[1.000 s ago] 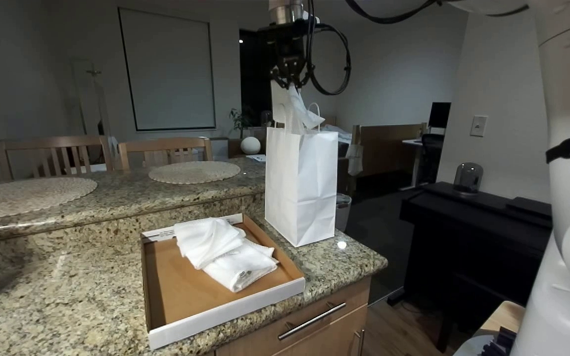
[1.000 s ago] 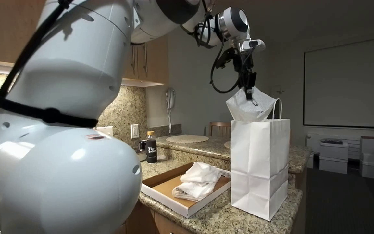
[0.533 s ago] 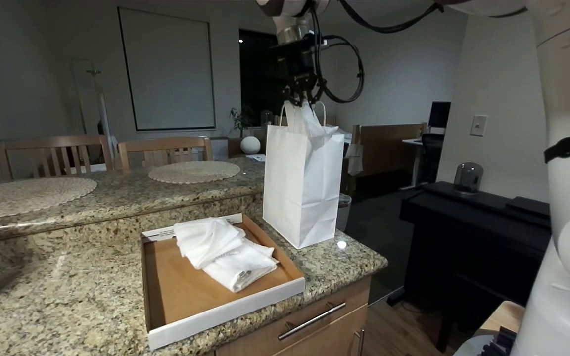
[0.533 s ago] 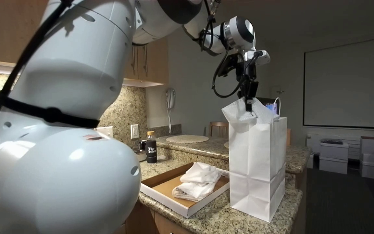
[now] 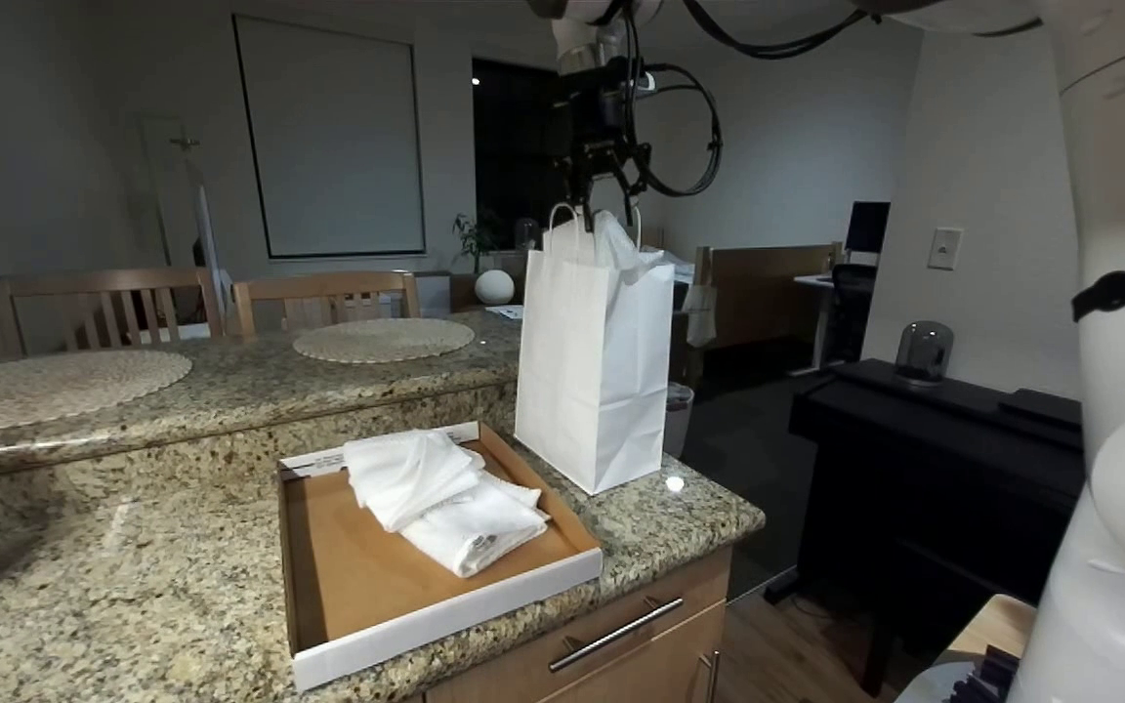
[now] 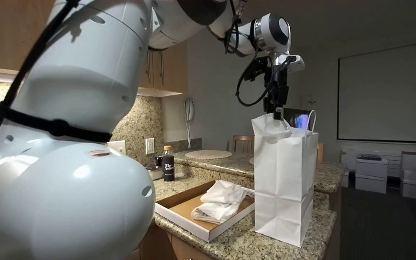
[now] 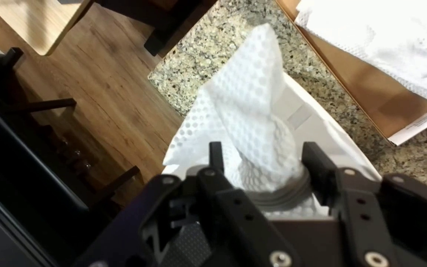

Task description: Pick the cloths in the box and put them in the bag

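A white paper bag (image 5: 594, 381) stands upright on the counter in both exterior views. Dotted white cloth (image 7: 248, 96) pokes out of its mouth, partly inside; how deep it reaches is hidden. Right above the mouth, my gripper (image 7: 262, 145) has its jaws spread apart, with the loose cloth lying between and below them. In an exterior view the gripper (image 5: 609, 223) has its fingertips level with the bag's handles. The shallow box (image 5: 445, 625) beside the bag holds crumpled, folded white cloths (image 5: 416, 478), also visible in the wrist view.
The granite counter (image 5: 699, 517) ends close to the bag. A raised ledge behind carries woven placemats (image 5: 385, 339). A dark bottle (image 6: 168, 169) stands past the box in an exterior view. One upright paper handle (image 6: 312, 121) rises near the gripper.
The gripper came down to the bag's mouth with the cloth, then its jaws began to open. The cloth's top slumped into the opening, and the bag shifted a little.
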Robot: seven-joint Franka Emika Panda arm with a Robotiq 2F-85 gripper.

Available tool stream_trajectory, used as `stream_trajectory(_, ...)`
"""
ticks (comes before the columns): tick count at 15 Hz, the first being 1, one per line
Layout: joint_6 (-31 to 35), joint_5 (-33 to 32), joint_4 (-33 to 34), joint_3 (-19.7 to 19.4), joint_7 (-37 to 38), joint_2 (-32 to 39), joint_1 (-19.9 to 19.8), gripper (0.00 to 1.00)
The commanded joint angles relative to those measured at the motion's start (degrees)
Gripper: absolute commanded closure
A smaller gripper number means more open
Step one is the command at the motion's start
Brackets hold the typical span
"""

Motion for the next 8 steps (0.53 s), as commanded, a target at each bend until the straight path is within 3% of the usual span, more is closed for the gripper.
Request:
stream_trajectory(1,-0.84,5.53,3.21,-0.70,0.17,-1.85,-2.39,0.12)
stream_trajectory(3,0.15,7.74,4.51,-1.01,0.43,-3.75,-3.00,0.02)
stream_trajectory(8,0.66,9.05,5.81,0.19,-1.22,-9.79,-1.16,0.00)
